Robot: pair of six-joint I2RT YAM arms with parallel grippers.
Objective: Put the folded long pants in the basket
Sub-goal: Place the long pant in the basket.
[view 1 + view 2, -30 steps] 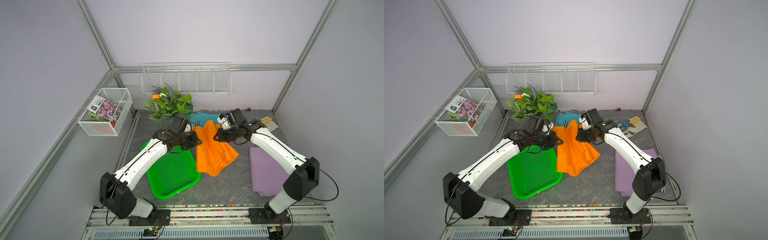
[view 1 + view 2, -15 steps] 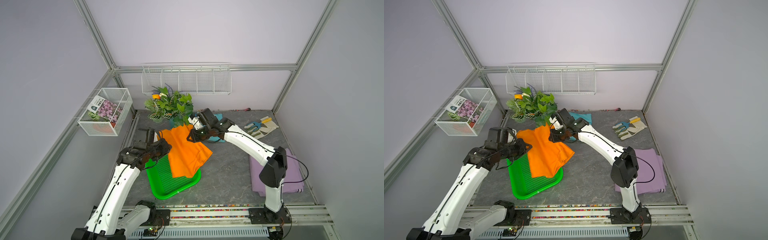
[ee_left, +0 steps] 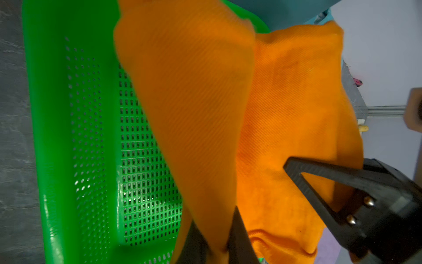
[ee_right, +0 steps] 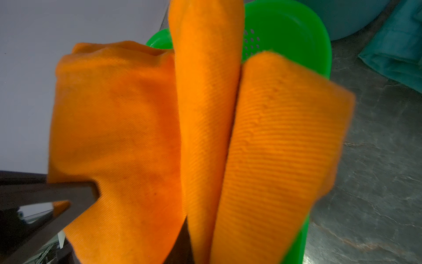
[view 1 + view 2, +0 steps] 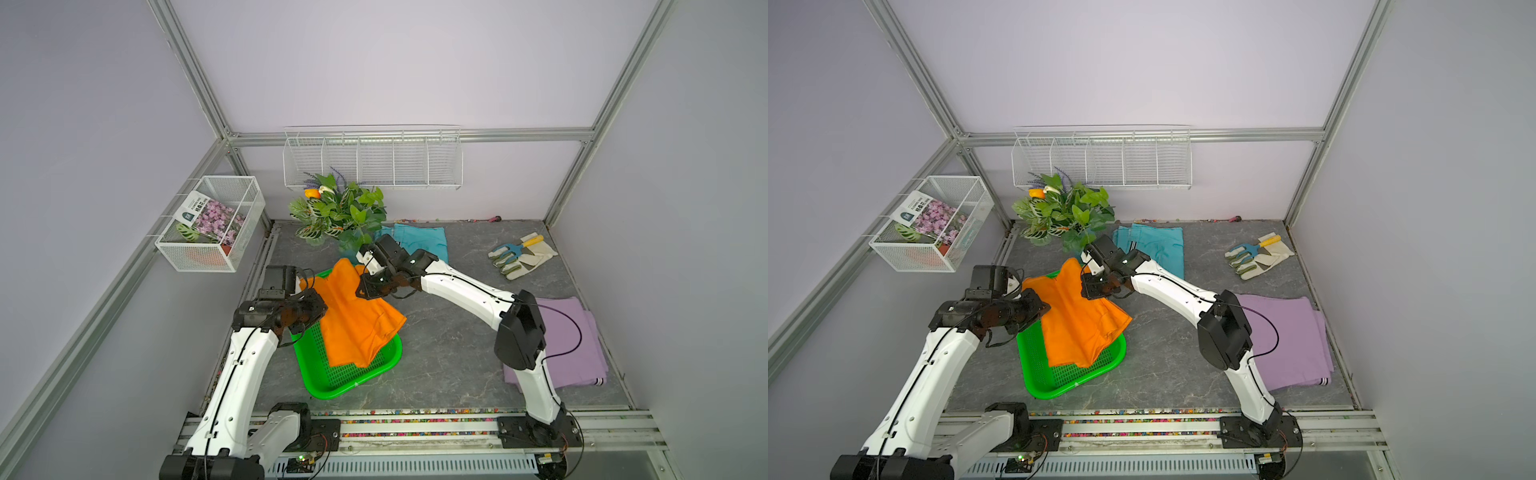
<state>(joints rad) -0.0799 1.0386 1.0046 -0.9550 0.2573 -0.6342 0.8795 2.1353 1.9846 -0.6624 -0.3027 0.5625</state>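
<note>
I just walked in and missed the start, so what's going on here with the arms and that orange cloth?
Both arms are holding the orange pants over the green basket. The left gripper and right gripper each pinch an upper edge. The cloth's lower end reaches the basket, and one corner hangs past its rim. The teal pants by the plant and the lavender pants lie on the table, not yet binned.

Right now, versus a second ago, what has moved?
The orange pants were carried to the robot's left, from the table to over the basket; their lower end now hangs into it. The left gripper and right gripper stayed shut on them. Teal pants, lavender pants and gloves unmoved.
</note>
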